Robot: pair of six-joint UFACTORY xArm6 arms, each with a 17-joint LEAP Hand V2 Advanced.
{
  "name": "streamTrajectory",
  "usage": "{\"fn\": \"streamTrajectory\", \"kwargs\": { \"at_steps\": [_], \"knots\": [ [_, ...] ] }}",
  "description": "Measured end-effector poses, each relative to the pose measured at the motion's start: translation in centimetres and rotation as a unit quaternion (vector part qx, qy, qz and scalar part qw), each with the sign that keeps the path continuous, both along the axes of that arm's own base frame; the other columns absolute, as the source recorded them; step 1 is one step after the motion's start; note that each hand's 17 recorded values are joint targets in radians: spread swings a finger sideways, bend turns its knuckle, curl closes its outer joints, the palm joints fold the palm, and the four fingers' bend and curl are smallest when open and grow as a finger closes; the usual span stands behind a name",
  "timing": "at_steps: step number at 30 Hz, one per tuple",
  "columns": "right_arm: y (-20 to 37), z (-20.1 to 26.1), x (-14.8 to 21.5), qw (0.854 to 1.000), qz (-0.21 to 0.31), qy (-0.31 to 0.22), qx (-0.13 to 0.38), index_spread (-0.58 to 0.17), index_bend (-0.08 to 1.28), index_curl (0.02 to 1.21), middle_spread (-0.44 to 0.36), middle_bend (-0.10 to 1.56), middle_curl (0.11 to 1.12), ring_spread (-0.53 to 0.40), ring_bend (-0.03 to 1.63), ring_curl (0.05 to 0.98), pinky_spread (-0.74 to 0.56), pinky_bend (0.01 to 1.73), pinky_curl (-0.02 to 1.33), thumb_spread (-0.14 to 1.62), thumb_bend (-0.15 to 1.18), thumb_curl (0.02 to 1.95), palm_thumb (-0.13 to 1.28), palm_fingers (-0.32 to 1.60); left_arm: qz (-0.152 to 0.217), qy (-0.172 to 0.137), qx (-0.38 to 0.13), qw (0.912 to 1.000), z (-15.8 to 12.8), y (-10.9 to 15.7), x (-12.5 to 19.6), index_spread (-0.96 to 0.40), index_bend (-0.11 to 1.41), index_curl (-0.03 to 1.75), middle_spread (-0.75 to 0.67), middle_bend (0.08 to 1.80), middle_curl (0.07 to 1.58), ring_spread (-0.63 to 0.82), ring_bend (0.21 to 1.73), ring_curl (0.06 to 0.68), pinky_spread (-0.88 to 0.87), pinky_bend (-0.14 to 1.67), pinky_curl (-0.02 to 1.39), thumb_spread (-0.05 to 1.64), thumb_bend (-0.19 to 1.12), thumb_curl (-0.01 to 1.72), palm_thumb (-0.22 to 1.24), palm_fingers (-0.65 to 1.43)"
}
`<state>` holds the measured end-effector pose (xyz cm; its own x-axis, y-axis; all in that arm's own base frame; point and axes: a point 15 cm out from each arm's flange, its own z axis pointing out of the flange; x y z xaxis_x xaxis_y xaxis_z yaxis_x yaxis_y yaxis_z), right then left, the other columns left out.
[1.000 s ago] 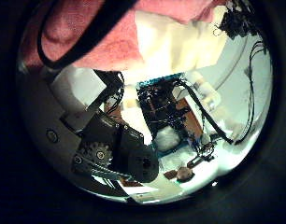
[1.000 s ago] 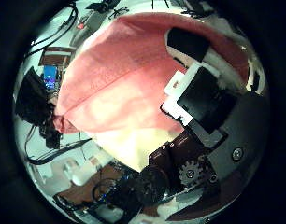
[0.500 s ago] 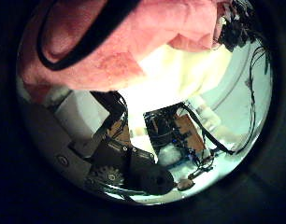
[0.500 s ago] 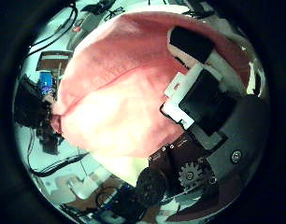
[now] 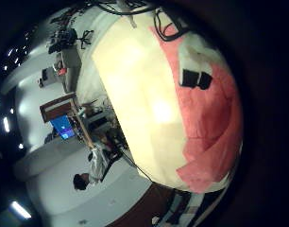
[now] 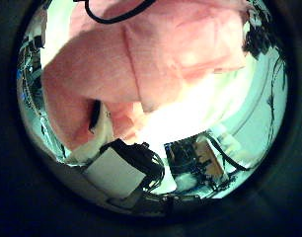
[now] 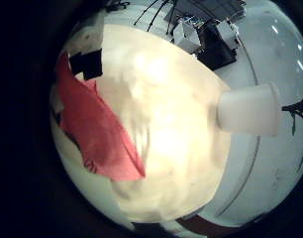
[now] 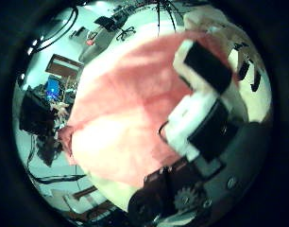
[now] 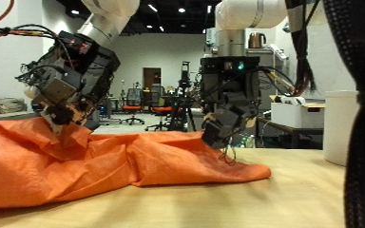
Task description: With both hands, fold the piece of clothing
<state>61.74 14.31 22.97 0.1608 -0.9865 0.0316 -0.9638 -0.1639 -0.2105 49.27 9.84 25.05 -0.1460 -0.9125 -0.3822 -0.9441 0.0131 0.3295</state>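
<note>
Garment point(image 9: 120, 161): orange-pink cloth, soft and rumpled, heaped on the pale wood table point(image 9: 309, 195) | progress: I judge it early, no clean fold yet (edges uneven) | left hand point(image 9: 67, 81) pinches a raised ridge at my 10 o'clock | right hand point(image 9: 227, 106) fingertips down on cloth at 1 o'clock, grip unclear.

A pale wooden table point(image 9: 309, 195) fills the foreground, and a white cylindrical container point(image 9: 341, 138) stands at its far edge. Behind lies a dim workshop room with small ceiling lights point(image 9: 158, 9), black office chairs point(image 9: 135, 106) and cluttered workbenches point(image 9: 294, 112).
</note>
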Motion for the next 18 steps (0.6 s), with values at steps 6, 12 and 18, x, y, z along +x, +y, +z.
{"fn": "streamTrajectory", "kwargs": {
  "at_steps": [6,12,18],
  "knots": [
    [-3.1,3.6,-0.7,1.000,-0.018,-0.021,0.003,-0.387,0.56,0.63,-0.175,0.79,0.53,-0.180,0.98,0.474,-0.17,0.81,0.55,1.50,0.00,0.31,0.77,0.15,0.029,-0.057,-0.032,0.9975,2.9,1.6,0.6,0.17,0.12,0.49,0.35,0.15,0.47,0.41,0.67,0.276,0.30,0.57,0.39,1.05,-0.03,0.38,0.55,-0.12],
    [-5.9,4.7,-3.7,1.000,-0.007,-0.016,-0.006,-0.413,0.61,0.60,-0.184,0.79,0.50,-0.147,0.87,0.401,0.06,0.64,0.45,1.49,0.00,0.29,0.79,0.23,0.039,-0.075,-0.041,0.9955,6.4,3.6,-1.6,0.18,0.13,0.39,0.34,0.17,0.40,0.44,0.62,0.256,0.36,0.53,0.36,1.06,-0.02,0.35,0.54,-0.07],
    [-6.6,2.5,-7.7,0.995,0.077,0.044,-0.041,-0.446,0.65,0.59,-0.205,0.76,0.48,-0.118,0.67,0.339,0.17,0.50,0.40,1.43,-0.01,0.29,0.82,0.13,0.016,-0.002,-0.103,0.9946,4.6,2.3,-7.1,0.16,0.15,0.35,0.27,0.19,0.37,0.45,0.59,0.243,0.36,0.48,0.33,1.07,-0.02,0.34,0.54,-0.02]
  ]
}}
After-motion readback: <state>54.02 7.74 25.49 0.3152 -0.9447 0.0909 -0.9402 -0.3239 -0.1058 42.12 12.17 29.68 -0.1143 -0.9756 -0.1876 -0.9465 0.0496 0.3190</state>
